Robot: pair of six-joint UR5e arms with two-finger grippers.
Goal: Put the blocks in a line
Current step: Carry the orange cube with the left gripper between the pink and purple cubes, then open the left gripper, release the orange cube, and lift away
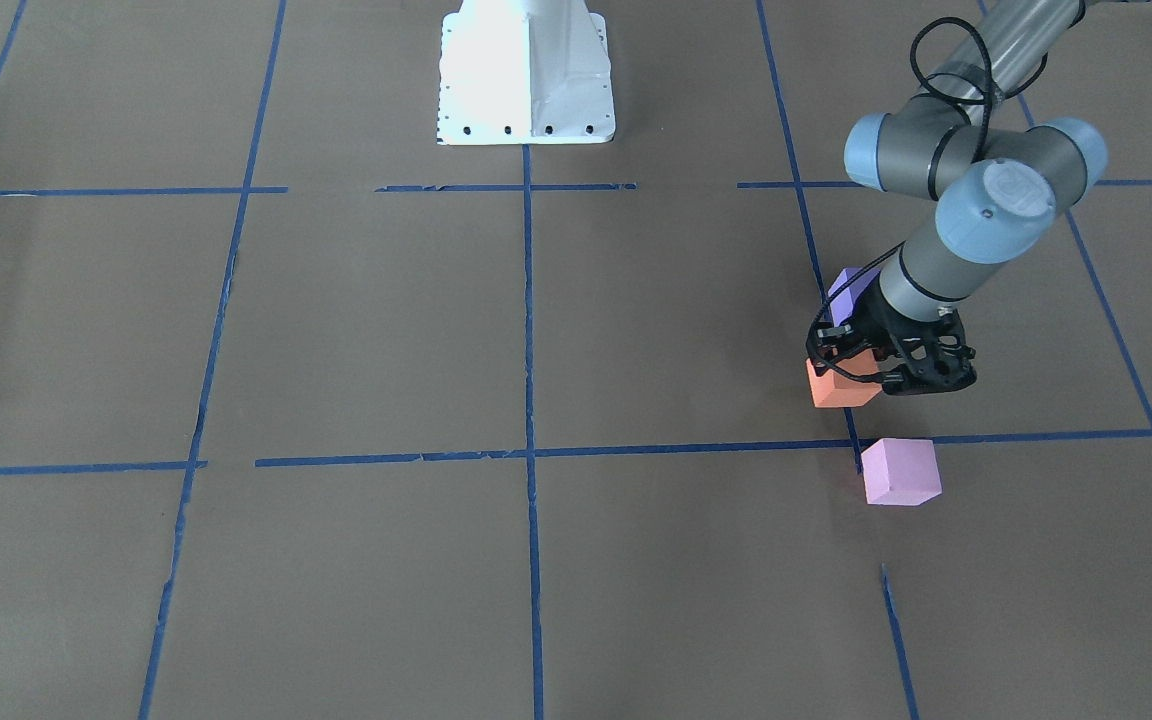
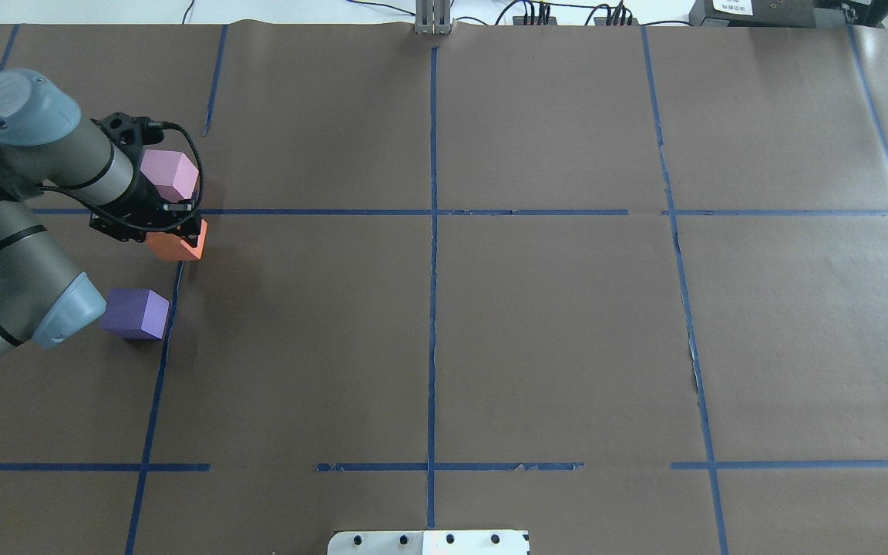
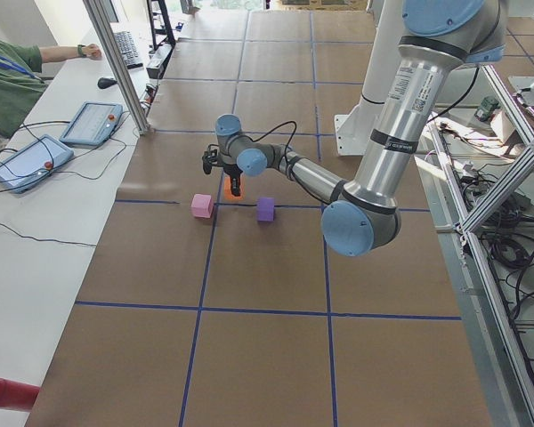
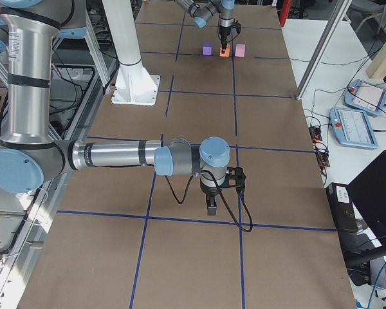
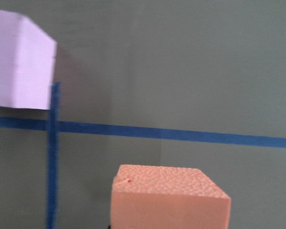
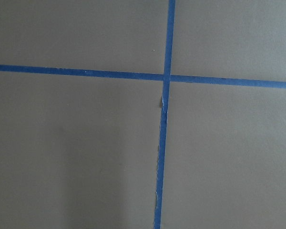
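Brown paper-covered table [image 2: 567, 324] w/ blue tape grid [image 2: 432, 308] fills most of my screens, white metal robot base [image 1: 526, 70] at its edge. Left arm [image 2: 20, 162] reaches to a grid crossing on its own side, prob. because the tape gives a ready guide for the row. Right arm [image 4: 116, 154] hangs over bare paper, well apart from the work. Right gripper [image 4: 211, 207] points down; open or closed, can't tell.

Left gripper [image 1: 854, 365] comes straight down on the orange foam cube [image 2: 178, 245]. Fingers look tight to its sides, so I read it as gripped. Whether the cube rests on the paper or just off it, can't tell. It sits btwn the pale pink-lilac foam cube [image 2: 170, 173] on the far side and the dark violet foam cube [image 2: 136, 312] on the robot's side, apart from both.

Cubes have no long axis. Orange one's faces lie approx square to the tape in the wrist view. The row's axis runs away from the robot along the tape. The orange cube looks a touch to the robot's right of a line through the other two, so I'd judge it needs a nudge.
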